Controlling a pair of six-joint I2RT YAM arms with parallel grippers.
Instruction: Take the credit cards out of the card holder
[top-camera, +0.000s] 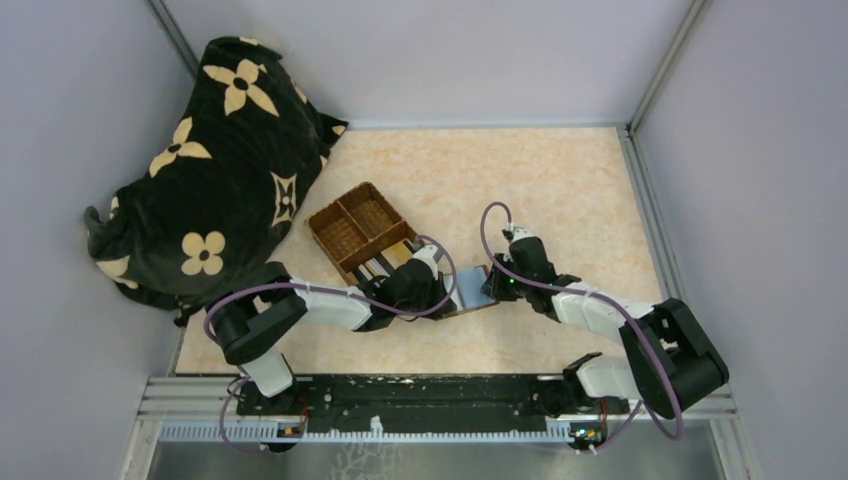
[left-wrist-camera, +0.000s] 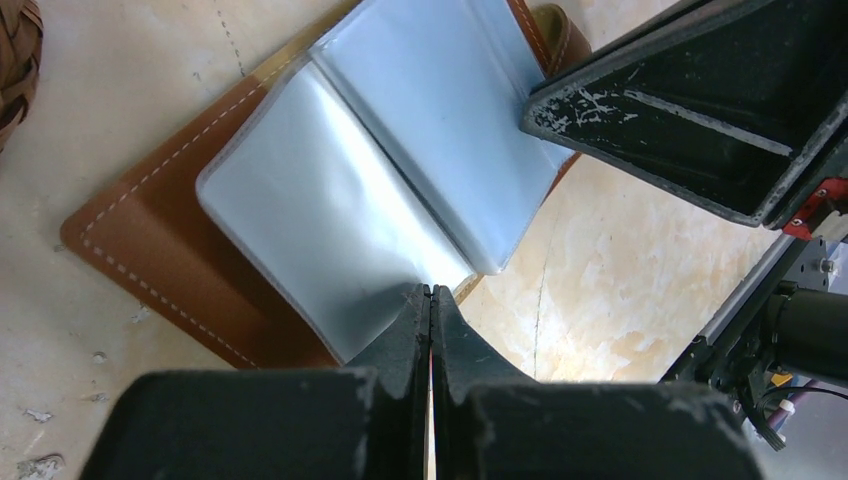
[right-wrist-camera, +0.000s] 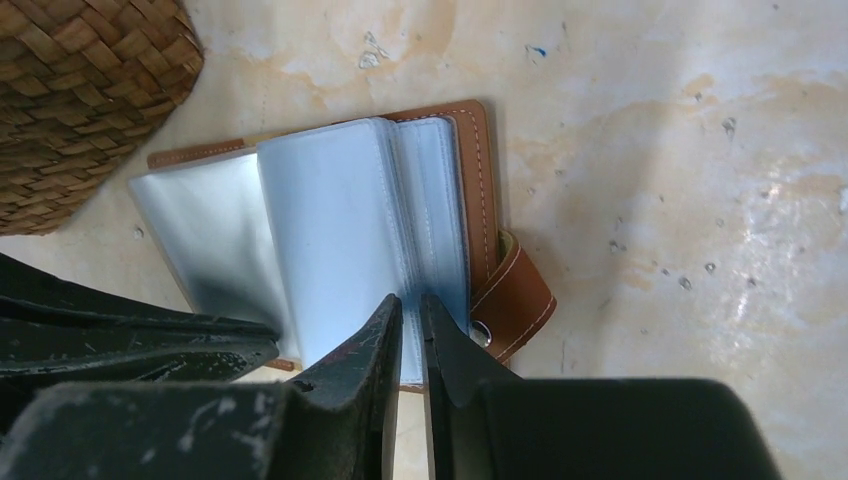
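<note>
Well, a dark flowered cloth (top-camera: 215, 170) lies at the far left of the table (top-camera: 560, 190), with a basket (top-camera: 360, 230) near it. Beside the basket the card holder (left-wrist-camera: 150, 250) lies open and flat, its sleeves (left-wrist-camera: 340, 220) fanned. The left gripper (left-wrist-camera: 430, 300) is clenched, tips touching a sleeve's edge. The right gripper (right-wrist-camera: 410, 310) has its fingers slightly apart at the sleeves; whether it pinches one, I cannot tell.

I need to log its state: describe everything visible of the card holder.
The card holder lies open on the table, beside a wicker basket. Its brown leather-like cover has pale stitching and a strap with a snap. Clear, grey-blue plastic sleeves fan from the spine. No card shows clearly. The left gripper, shut, meets one sleeve's edge. The right gripper, jaws slightly apart, sits at the other sleeves' edge.
</note>
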